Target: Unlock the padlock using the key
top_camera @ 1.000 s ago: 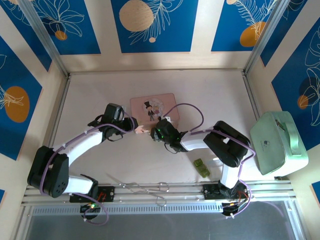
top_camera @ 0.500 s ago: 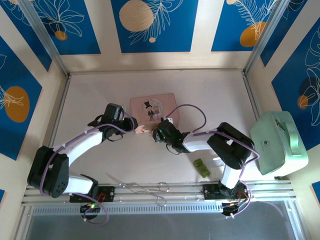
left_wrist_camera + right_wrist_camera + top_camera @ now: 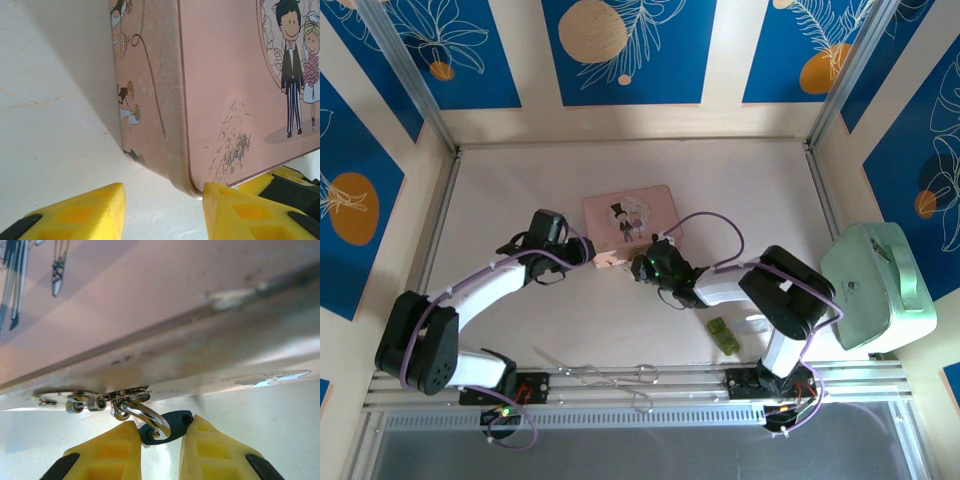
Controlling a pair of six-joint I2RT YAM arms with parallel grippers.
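The right gripper (image 3: 159,434) has narrowed its jaws and now pinches the padlock (image 3: 167,426), which is against the near edge of the pink box (image 3: 150,300). Its wrist has slid a little to the right. The left gripper (image 3: 162,197) stays open at the box corner. A green block (image 3: 723,334) lies well apart from them.

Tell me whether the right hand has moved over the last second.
Yes: the right hand has shifted slightly rightward in the top view, along the near edge of the pink box, toward its right corner.
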